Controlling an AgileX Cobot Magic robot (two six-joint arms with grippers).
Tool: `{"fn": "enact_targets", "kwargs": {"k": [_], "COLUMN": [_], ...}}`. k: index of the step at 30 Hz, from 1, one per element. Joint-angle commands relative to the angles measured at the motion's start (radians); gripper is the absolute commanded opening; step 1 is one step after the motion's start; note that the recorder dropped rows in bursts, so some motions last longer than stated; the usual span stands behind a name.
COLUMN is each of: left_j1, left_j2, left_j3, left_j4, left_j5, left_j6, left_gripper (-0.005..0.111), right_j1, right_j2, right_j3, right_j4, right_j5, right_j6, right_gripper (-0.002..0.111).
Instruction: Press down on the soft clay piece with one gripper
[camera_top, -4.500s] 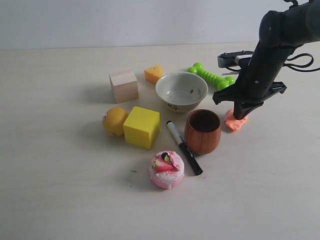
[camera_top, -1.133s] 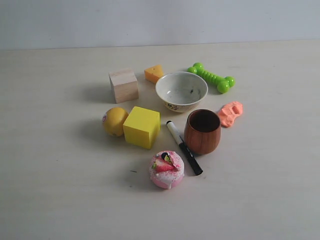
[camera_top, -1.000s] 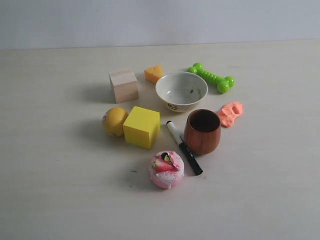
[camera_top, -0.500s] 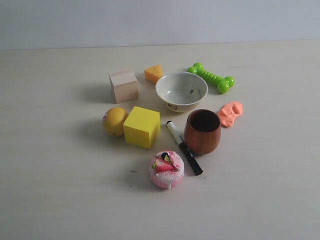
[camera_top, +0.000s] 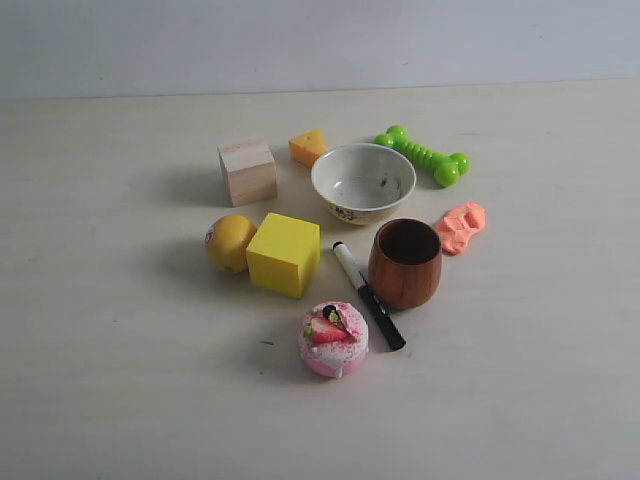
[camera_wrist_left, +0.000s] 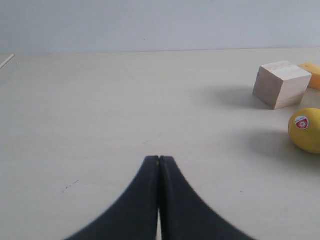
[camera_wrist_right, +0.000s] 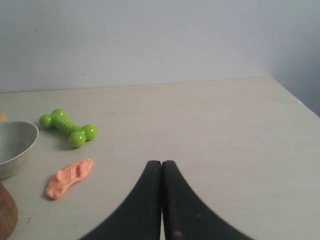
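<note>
Nearest in the exterior view, a pink strawberry cake sits on the pale table. A black-and-white marker lies just beside it and runs back along the left side of the brown cup; whether marker and cup touch I cannot tell. Level with the cup and further left, a yellow cube stands next to a lemon that bears a small sticker. Just behind and to the right of the cup, apart from it, the soft clay piece lies flat on the table. It is a salmon-orange oblong with a ridged, dented top, between the cup and the green bone toy. Behind the cup a pale bowl stands upright, and to its left is a plain wooden block. An orange cheese-like wedge sits between block and bowl, a little farther back. The bone toy lies at the far right of the group, before the grey wall. In the left wrist view the left gripper is clenched, its two dark fingers pressed together with nothing between them, and the lemon and wooden block are well ahead. In the right wrist view the right gripper is likewise clenched on nothing. There the soft clay piece lies well apart from its tips, with the bone toy and bowl farther off.
</note>
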Motion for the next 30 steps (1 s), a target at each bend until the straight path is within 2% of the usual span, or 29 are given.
{"fn": "enact_targets", "kwargs": {"k": [1,7,13,20,30], "left_j1": [-0.004,-0.004,-0.004,-0.004,-0.004], "left_j2": [-0.006,-0.006,-0.006,-0.006,-0.006], "left_j3": [0.0,0.0,0.0,0.0,0.0], "left_j4": [-0.002,-0.002,-0.002,-0.002,-0.002], "left_j5": [-0.007,-0.007,-0.007,-0.007,-0.007], "left_j6": [-0.003,-0.003,-0.003,-0.003,-0.001], "left_gripper": [0.0,0.0,0.0,0.0,0.0], "right_j1": [-0.005,-0.005,-0.009,-0.108,-0.108], "right_j2": [-0.007,-0.009,-0.064,-0.172,-0.173], "right_j3": [0.096,0.188,0.188,0.188,0.188], "right_j4": [-0.001,0.008,0.001,0.001,0.004], "right_j5": [-0.148,-0.285,-0.193,-0.104,-0.051], "right_j6": [0.027,0.034,0.031,0.031,0.031], "right_gripper": [0.0,0.0,0.0,0.0,0.0]}}
